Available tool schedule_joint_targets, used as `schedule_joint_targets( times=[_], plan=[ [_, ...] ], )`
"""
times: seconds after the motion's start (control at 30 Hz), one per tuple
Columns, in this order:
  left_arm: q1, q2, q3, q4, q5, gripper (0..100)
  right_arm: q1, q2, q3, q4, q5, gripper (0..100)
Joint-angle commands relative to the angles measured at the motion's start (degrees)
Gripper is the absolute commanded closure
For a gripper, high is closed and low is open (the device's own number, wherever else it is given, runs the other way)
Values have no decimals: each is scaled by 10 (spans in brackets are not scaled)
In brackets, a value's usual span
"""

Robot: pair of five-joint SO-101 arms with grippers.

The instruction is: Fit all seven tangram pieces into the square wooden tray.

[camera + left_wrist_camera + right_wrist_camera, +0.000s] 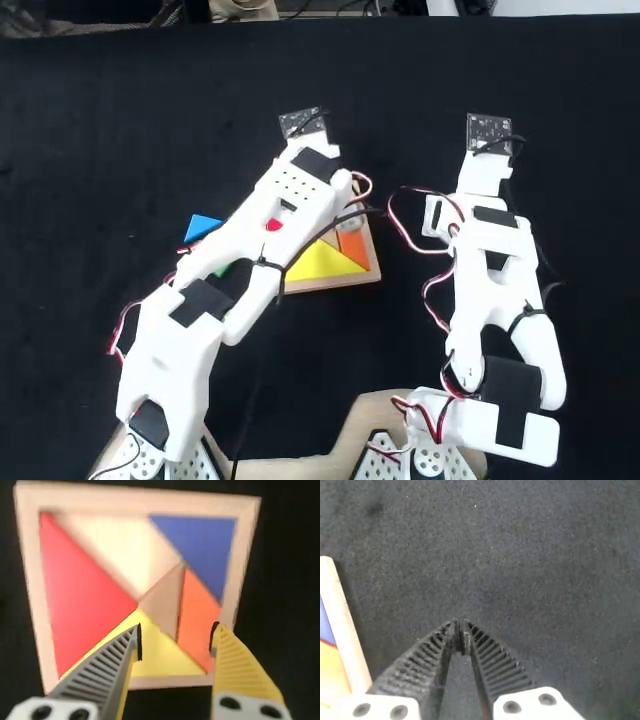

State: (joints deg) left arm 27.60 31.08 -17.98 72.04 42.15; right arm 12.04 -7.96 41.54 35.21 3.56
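The left gripper [176, 630], fingers wide and empty, is hovering over the wooden tray [135, 494] on the bench [100, 120]. The tray is holding the yellow triangle [160, 655], orange piece [197, 615], red triangle [80, 595] and blue triangle [200, 540], with gaps showing. A light-blue triangle [203, 226] and green piece [221, 268] are waiting outside. The right gripper [460, 630] is pinching its fingers together, empty.

The left arm [300, 195] and the right arm [495, 300] are built of white shells set with black motor blocks, and red, white and black cables [395, 205] are looped along them. The red triangle [274, 224] is showing through an opening in the left arm. The left gripper [176, 635] is fitted with one grey and one yellow ribbed finger, the right gripper [460, 630] with black ribbed ones, on white screwed mounts
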Motion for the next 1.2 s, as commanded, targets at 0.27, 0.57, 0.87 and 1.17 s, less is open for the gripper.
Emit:
schedule_joint_targets(
  times=[0.27, 0.57, 0.87, 1.17],
  plan=[
    [-26, 51, -13, -91, -31, 762, -4, -2, -32, -4, 0, 987],
    [13, 51, -19, -91, -30, 762, -4, -2, -32, -4, 0, 987],
    [2, 18, -20, -55, -29, 762, -14, -2, -31, -4, 18, 987],
    [-66, -112, -52, 60, -121, 762, -18, -2, -30, -5, 20, 987]
  ],
)
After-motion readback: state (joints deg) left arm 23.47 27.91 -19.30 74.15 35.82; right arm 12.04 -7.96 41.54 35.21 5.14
